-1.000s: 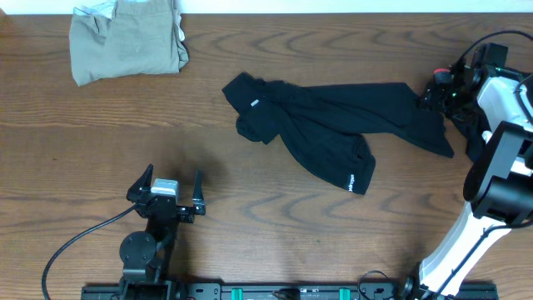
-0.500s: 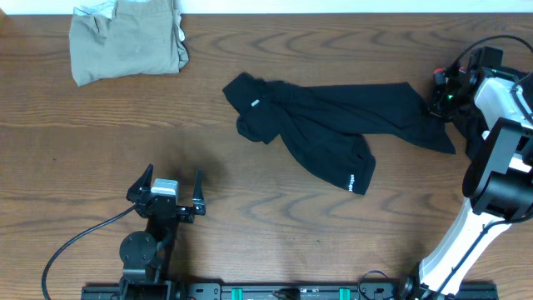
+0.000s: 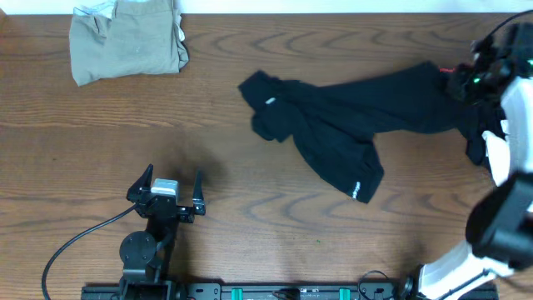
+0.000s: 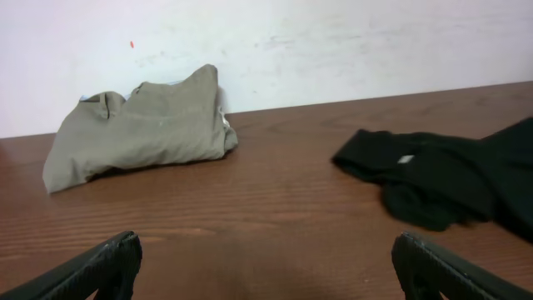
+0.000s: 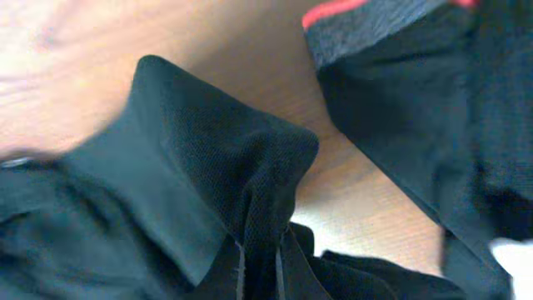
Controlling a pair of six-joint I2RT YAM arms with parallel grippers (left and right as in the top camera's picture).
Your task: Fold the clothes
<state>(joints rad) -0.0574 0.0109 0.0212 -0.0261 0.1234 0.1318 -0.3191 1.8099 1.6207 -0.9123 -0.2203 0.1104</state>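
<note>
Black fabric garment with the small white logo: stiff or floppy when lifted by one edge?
Likely floppy: the black fabric garment lies crumpled in soft folds and bunches into a pleat where the right hand pinches it. Probably light, since it lies nearly flat. It would likely drag across the wooden table, not roll.

Heaped garment at table's far-left corner, sprawled garment from centre to right edge.

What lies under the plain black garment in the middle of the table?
Only the wooden table shows around the black garment; anything beneath its folds is covered. A red-trimmed black garment lies by its right end, overlap unclear.
</note>
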